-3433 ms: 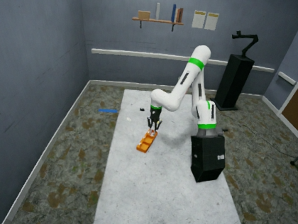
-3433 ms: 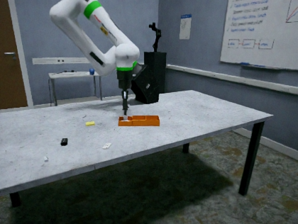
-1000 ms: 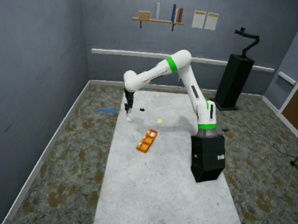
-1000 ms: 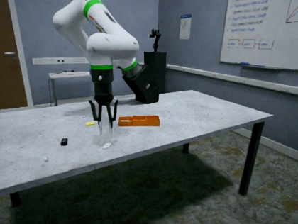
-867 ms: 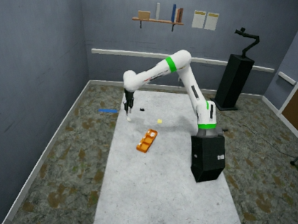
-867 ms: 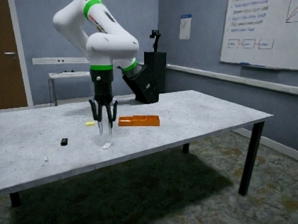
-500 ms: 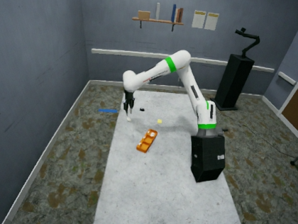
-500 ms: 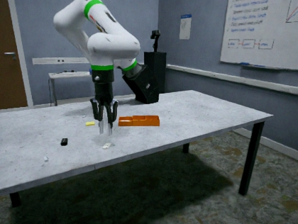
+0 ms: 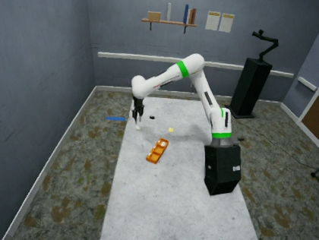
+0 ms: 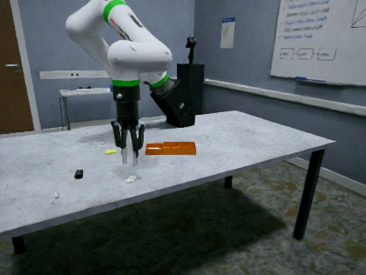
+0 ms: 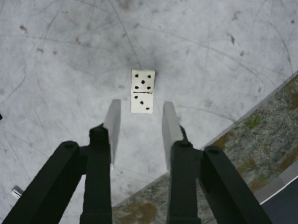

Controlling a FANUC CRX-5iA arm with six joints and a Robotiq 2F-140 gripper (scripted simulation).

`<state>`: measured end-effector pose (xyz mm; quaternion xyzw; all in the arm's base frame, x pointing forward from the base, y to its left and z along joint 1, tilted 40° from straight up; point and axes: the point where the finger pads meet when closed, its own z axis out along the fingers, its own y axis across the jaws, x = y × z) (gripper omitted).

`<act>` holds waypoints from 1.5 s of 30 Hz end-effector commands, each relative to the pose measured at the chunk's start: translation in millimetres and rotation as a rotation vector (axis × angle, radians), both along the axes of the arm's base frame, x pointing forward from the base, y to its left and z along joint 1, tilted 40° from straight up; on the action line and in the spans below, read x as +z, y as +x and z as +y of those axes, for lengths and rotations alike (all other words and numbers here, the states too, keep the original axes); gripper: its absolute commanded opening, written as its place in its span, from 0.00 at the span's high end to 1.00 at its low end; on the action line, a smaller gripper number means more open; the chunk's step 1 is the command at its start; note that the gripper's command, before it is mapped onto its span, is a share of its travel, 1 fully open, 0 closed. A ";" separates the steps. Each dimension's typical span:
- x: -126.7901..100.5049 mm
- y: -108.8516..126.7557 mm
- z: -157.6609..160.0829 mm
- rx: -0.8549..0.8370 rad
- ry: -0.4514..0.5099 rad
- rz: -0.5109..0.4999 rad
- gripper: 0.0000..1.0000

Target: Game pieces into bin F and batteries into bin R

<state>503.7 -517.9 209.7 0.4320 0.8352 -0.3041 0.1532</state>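
Honestly, that domino [image 9: 138, 127] [image 10: 131, 178] [image 11: 143, 91] by the tabletop [image 9: 133, 197] [image 10: 261, 144] [image 11: 65, 60] edge looks light and stiff, so pinch its long sides with the gripper [image 9: 138, 122] [image 10: 130, 164] [image 11: 141, 114], empty and part-open.

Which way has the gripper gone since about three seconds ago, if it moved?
Yes: the gripper moved from over the orange tray to above the domino.
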 end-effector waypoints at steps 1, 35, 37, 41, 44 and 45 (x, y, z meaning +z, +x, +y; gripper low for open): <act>0.2 0.2 0.1 0.000 0.000 0.000 0.68; -49.2 -0.2 -41.1 0.000 0.000 0.000 0.68; -51.2 -0.2 -42.8 0.000 0.000 0.000 0.68; -51.2 -0.2 -42.8 0.000 0.000 0.000 0.68; -51.2 -0.3 -42.8 0.000 0.000 0.000 0.68; -51.2 -0.3 -42.8 0.000 0.000 0.000 0.68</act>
